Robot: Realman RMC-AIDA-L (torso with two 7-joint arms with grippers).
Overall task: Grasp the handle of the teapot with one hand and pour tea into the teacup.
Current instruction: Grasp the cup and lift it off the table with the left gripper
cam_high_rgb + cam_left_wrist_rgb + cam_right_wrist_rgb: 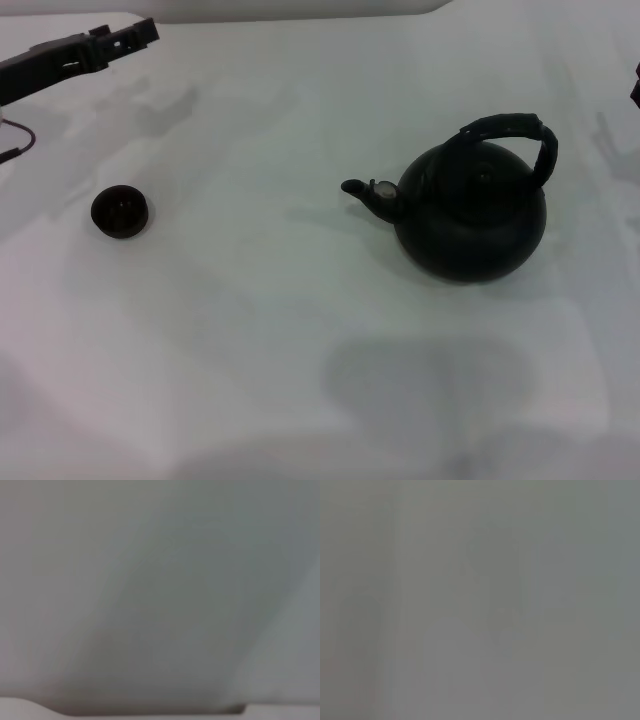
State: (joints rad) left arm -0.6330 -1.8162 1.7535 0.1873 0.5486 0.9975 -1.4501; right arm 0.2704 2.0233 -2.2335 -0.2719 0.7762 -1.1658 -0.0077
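Note:
The round matte black teapot (470,215) stands upright on the white table (300,330), right of centre in the head view. Its short spout (362,192) points left and its black ribbed arched handle (520,135) rises over its top. The tiny black teacup (121,211) sits far to the left, well apart from the pot. My left gripper (135,35) hangs at the far left, above and behind the teacup. Only a dark sliver of my right arm (636,88) shows at the right edge. Both wrist views show only blank grey surface.
The white table runs from the near edge to a pale wall at the back. A thin cable (15,145) lies at the left edge under the left arm. Soft shadows fall on the table in front of the teapot.

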